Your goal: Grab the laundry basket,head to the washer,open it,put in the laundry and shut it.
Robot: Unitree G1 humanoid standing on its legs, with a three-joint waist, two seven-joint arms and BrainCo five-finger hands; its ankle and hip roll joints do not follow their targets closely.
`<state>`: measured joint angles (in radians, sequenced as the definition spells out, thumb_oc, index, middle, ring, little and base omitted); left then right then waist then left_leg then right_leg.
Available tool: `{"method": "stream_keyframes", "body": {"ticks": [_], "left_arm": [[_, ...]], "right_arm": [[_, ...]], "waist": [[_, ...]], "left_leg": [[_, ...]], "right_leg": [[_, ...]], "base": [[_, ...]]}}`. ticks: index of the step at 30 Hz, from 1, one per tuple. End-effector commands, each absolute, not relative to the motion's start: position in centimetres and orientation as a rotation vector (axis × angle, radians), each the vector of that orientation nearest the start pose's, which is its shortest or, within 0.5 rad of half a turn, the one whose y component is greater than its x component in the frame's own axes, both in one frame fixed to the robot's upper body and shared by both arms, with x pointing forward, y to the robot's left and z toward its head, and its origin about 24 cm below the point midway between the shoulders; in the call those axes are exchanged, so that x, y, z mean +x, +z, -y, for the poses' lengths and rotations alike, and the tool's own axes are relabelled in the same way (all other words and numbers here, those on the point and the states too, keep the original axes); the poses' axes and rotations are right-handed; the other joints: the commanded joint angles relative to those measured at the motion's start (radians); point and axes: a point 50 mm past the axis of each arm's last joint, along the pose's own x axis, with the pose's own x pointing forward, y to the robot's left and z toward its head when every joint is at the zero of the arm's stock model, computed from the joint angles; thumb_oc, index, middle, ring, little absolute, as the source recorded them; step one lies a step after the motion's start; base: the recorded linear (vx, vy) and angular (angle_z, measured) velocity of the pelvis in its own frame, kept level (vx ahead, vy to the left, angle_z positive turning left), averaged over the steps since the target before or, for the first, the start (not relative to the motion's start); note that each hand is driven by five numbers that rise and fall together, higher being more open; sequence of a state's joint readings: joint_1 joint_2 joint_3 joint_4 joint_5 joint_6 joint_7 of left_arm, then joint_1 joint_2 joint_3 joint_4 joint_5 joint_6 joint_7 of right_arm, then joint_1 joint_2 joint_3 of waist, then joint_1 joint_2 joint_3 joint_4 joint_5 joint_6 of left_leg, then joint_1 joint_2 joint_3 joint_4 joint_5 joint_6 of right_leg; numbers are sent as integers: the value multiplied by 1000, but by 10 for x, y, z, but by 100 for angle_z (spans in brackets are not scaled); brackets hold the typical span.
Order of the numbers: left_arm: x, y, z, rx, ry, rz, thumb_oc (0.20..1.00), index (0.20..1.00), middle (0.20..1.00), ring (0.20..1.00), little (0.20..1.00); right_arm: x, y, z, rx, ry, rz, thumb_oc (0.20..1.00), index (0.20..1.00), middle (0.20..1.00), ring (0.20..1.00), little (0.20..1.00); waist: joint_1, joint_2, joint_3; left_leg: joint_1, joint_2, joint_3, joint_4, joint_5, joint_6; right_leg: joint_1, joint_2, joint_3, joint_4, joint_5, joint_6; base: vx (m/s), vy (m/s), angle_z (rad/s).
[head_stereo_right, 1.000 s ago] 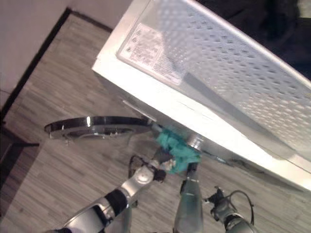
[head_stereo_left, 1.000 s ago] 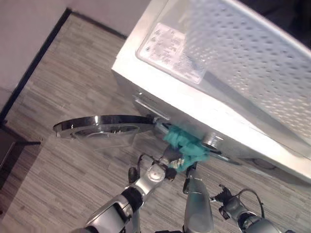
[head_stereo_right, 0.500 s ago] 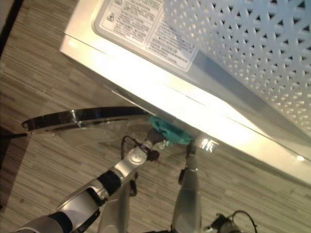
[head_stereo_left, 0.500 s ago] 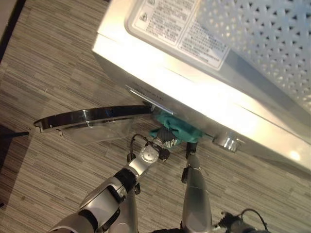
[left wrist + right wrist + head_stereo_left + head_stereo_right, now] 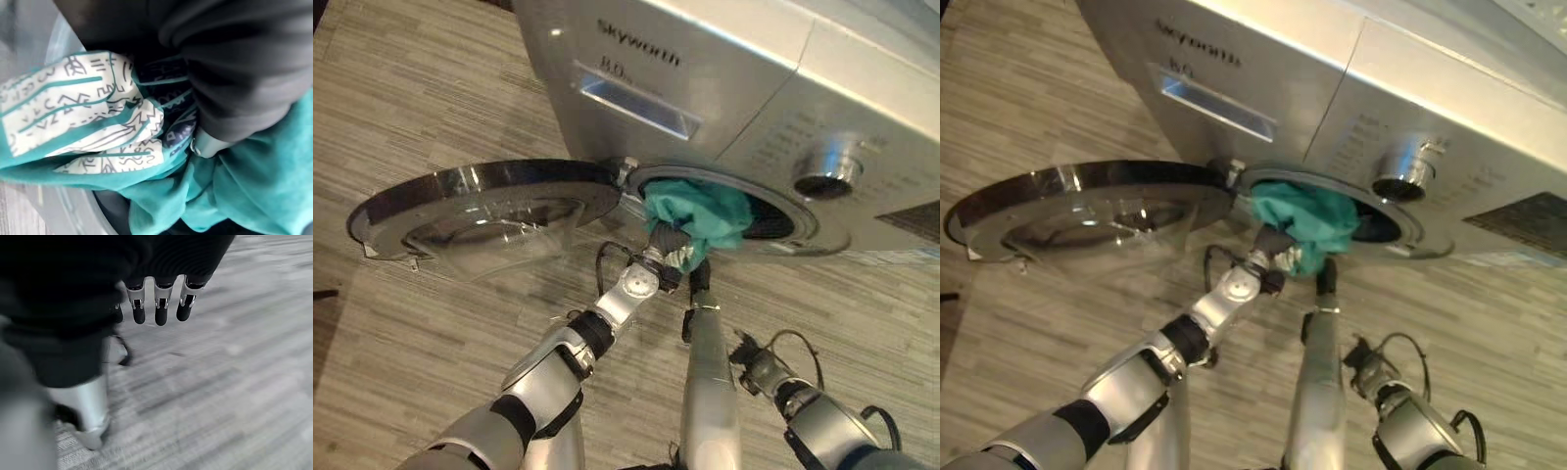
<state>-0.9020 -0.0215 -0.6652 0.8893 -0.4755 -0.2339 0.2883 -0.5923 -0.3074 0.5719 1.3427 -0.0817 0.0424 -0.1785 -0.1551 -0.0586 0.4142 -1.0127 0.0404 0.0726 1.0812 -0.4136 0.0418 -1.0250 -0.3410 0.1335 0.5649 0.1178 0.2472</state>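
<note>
Saw grey wood-plank floor (image 5: 431, 88); silver washer (image 5: 724, 88) stood directly on it, round door (image 5: 480, 201) swung open above planks.

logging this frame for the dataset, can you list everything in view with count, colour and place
washer: one, silver, standing on the floor, its round opening facing the robot
washer door: one, chrome rim with clear glass, swung open to the robot's left of the opening
control knob: one, silver, on the front panel above the opening
laundry: one teal bundle with a white patterned part, bulging out of the opening
floor: grey wood-look planks
left hand: at the opening, buried in the laundry
right hand: low over the floor, fingers relaxed, holding nothing
</note>
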Motion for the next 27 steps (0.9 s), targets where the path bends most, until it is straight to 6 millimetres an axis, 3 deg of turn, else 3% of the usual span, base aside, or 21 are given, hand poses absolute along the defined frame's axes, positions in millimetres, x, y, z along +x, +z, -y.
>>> {"method": "stream_keyframes", "body": {"ticks": [1,4,8,10,12,16,20,21,23,27], "left_arm": [[356,139,27,-85,-356,183,200,200,200,200,200],[357,156,31,-94,-332,242,200,200,200,200,200],[361,166,30,-100,-306,266,200,200,200,200,200],[362,170,30,-95,-301,279,200,200,200,200,200],[364,178,30,-86,-298,298,200,200,200,200,200],[360,188,42,-100,-334,315,200,200,200,200,200],[357,204,59,-134,-367,322,200,200,200,200,200],[357,221,64,-168,-368,353,200,200,200,200,200],[358,229,65,-180,-362,366,200,200,200,200,200],[365,278,54,-325,-314,440,200,200,200,200,200]], "right_arm": [[294,-50,245,-801,-105,-670,1000,1000,1000,1000,1000],[330,-5,252,-739,-248,-497,1000,1000,1000,1000,1000],[365,38,219,-751,-220,-283,1000,1000,1000,1000,1000],[368,44,213,-793,-206,-248,1000,1000,1000,1000,1000],[369,41,202,-863,-150,-237,1000,1000,1000,1000,1000],[345,-4,194,-932,-30,-399,1000,1000,1000,1000,1000],[312,-44,204,-952,3,-569,1000,1000,1000,1000,1000],[298,-57,209,-951,5,-629,1000,1000,1000,1000,1000],[291,-62,214,-959,1,-657,1000,1000,1000,1000,1000],[280,-70,226,-1014,7,-707,1000,1000,1000,1000,1000]], "waist": [[7,0,1],[5,13,5],[-9,9,9],[-16,7,12],[-25,2,12],[-39,-6,9],[-51,-11,0],[-59,-6,-7],[-64,-3,-12],[-89,8,-27]], "left_leg": [[47,-11,-39,-34,-88,20],[-17,-4,-52,7,-106,18],[-46,7,-48,-11,-104,8],[-52,11,-49,-14,-102,5],[-57,15,-49,-23,-99,0],[-68,20,-59,-28,-99,-4],[-87,25,-67,-10,-109,-2],[-102,27,-68,2,-118,1],[-105,31,-65,3,-121,1],[-122,40,-46,8,-129,4]], "right_leg": [[-24,42,-80,28,-82,-91],[-88,47,-68,87,-112,-94],[-127,75,-60,72,-111,-105],[-135,82,-57,66,-107,-106],[-139,94,-54,56,-104,-111],[-155,117,-56,53,-107,-129],[-179,137,-49,58,-104,-133],[-194,145,-41,61,-100,-131],[-203,148,-38,62,-100,-130],[-233,160,-22,64,-91,-120]], "base": [[-28,43,-13],[-13,3,-13],[-4,-18,-1],[6,-41,-10],[18,-52,-2],[31,-84,7],[45,-46,6],[31,-16,0],[35,9,-3],[51,52,-7]]}}
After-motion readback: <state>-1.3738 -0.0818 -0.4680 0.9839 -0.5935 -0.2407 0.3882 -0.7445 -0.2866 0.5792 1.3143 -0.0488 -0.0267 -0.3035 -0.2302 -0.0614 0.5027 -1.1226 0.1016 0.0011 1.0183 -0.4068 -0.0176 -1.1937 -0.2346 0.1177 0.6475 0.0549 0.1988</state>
